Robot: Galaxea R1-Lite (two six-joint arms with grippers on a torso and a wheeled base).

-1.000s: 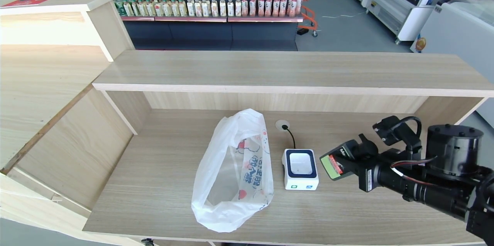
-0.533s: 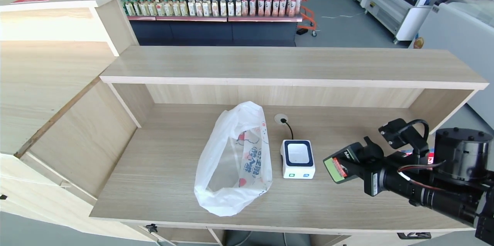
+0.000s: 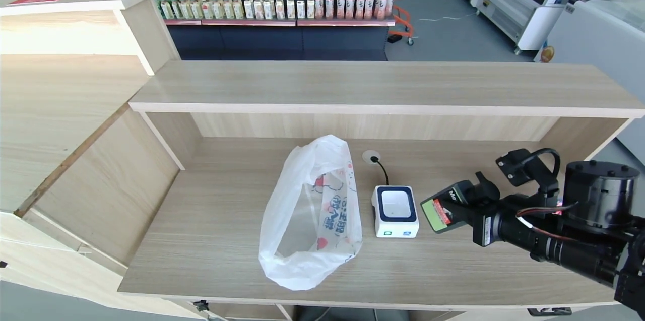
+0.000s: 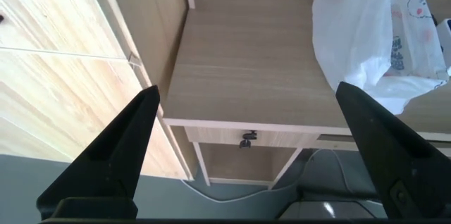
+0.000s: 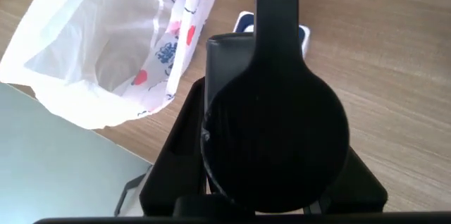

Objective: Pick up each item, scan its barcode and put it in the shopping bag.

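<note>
Shopping bag [image 3: 310, 220] is laid on the counter [image 3: 211, 240] with its mouth spread open toward the front edge. This is judged to allow an item to be dropped in without a second arm holding it. The left gripper [image 4: 246, 89] is held near the front edge of the counter, well apart from the bag. Its fingers are spread wide and nothing is held between them. It is judged to be parked clear of the working area.

Just beside the bag on the right, the scanner [image 3: 396, 211] is set flat with its reading window facing up. Its cable [image 3: 381, 172] is routed back to a port in the counter.

Near the right side of the scanner, the item [image 3: 437, 214], a small box with a green and red face, is clamped in the closed fingers of the right gripper [image 3: 449, 208]. The box is held off the counter with its printed face turned toward the scanner. The scan step is judged to be in hand. The face is not yet over the window, so the item is expected to need carrying across and tilting down. Which face bears the barcode cannot be told.
</note>
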